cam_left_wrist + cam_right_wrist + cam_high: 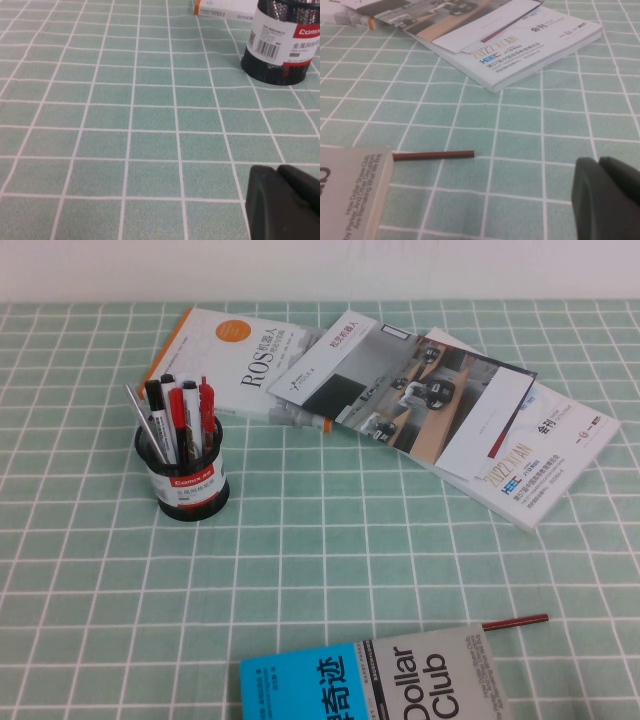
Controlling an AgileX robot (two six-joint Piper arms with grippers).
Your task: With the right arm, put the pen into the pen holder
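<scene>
The black mesh pen holder (186,475) with a white band and red label stands on the left of the green checked cloth. The slim silver-grey pen (145,422) stands in it, leaning out to the left, beside red-and-black capped markers (180,410). The holder's lower part also shows in the left wrist view (280,45). Of the arms, only the right gripper's tip shows in the high view. My left gripper (277,169) is shut and empty, low over bare cloth short of the holder. My right gripper (599,161) is shut and empty, over bare cloth near the table's front.
A dark red thin pen (515,621) lies by a grey "Dollar Club" book (420,680) at the front edge; both show in the right wrist view (434,154) (350,190). A white ROS book (235,360) and overlapping magazines (430,400) lie at the back.
</scene>
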